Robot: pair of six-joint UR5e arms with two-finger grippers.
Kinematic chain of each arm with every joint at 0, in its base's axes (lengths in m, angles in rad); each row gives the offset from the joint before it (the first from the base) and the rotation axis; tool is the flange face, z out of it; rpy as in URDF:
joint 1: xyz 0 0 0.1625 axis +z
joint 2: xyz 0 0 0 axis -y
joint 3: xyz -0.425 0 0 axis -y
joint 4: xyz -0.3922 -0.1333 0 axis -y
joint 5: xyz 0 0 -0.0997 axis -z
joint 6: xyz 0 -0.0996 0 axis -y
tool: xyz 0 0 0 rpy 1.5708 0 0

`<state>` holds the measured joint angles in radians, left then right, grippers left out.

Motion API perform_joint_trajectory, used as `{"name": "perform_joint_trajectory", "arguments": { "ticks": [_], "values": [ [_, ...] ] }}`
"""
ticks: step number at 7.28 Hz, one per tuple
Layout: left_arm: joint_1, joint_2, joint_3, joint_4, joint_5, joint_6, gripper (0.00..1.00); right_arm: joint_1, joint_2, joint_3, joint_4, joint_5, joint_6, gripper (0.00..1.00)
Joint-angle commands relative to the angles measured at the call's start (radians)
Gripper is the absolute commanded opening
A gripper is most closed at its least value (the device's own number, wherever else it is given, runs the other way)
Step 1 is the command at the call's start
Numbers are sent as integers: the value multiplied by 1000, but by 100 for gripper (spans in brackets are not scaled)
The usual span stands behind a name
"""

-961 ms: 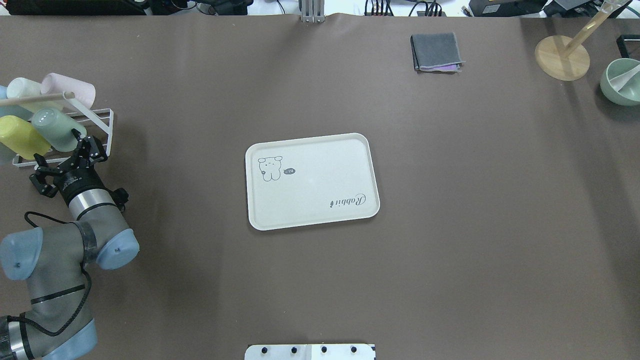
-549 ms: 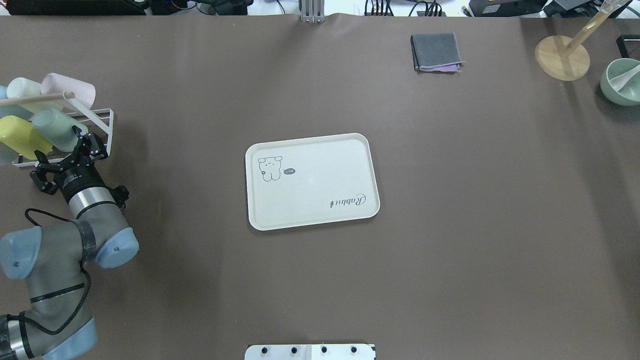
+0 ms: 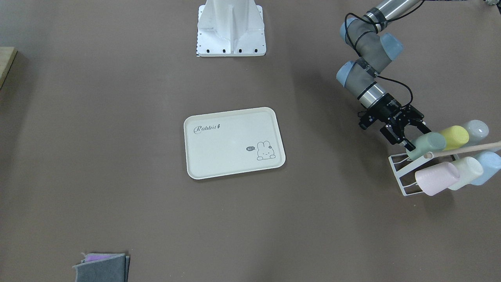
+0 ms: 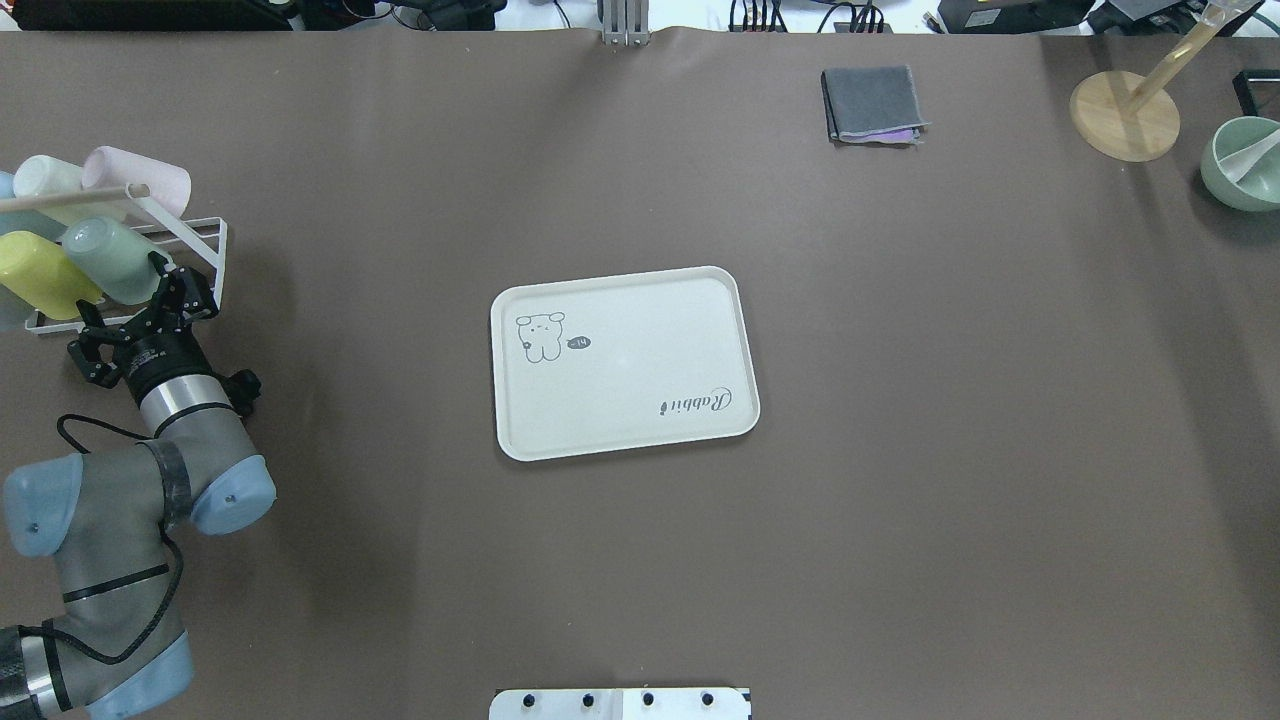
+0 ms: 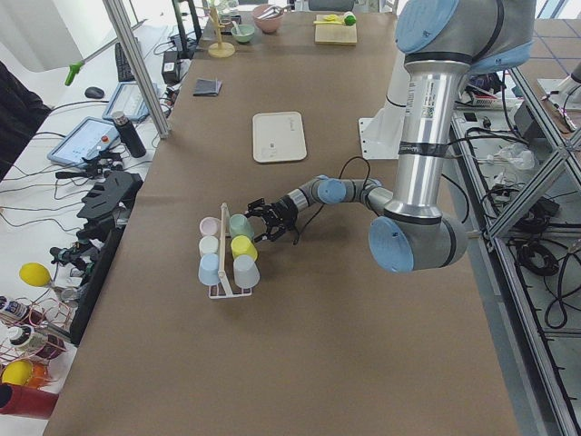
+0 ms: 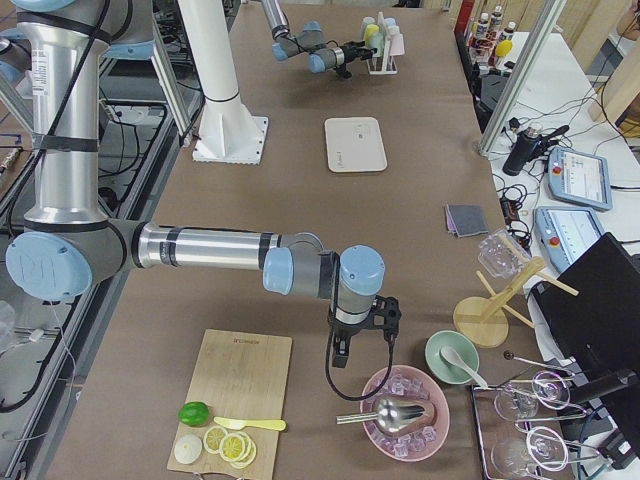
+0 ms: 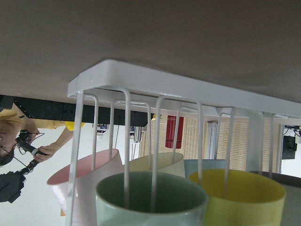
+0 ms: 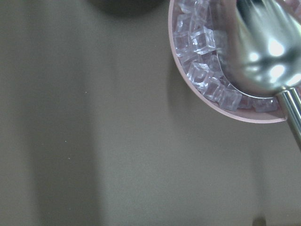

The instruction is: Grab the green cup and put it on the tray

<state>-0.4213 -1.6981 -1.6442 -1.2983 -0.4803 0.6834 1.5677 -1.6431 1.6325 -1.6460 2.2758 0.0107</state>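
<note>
Left tool (image 4: 128, 312) released, jaws spread wide, gripping nothing. Just ahead: green cup (image 4: 108, 257), tipped sideways on wire rack (image 4: 216, 250), mouth toward tool. Tray (image 4: 640, 330) well away on desk (image 4: 900, 420).

The left arm (image 4: 172, 428) is folded at the elbow and reaches out low and nearly level, the left gripper (image 4: 122, 290) with its jaws spread wide, while the right arm (image 6: 200, 247) stretches out level, the right gripper (image 6: 362, 345) pointing straight down, its jaws also spread wide.
</note>
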Motion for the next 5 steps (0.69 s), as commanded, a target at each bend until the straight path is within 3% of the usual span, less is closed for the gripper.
{"name": "perform_joint_trajectory", "arguments": {
  "ticks": [1, 5],
  "values": [
    [-5, 0, 3, -18, 5, 2, 98, 0, 3, -3, 0, -15, 0, 100],
    [-25, 0, 12, -41, 29, 2, 98, 0, 38, 15, 0, -12, 0, 100]
  ]
}}
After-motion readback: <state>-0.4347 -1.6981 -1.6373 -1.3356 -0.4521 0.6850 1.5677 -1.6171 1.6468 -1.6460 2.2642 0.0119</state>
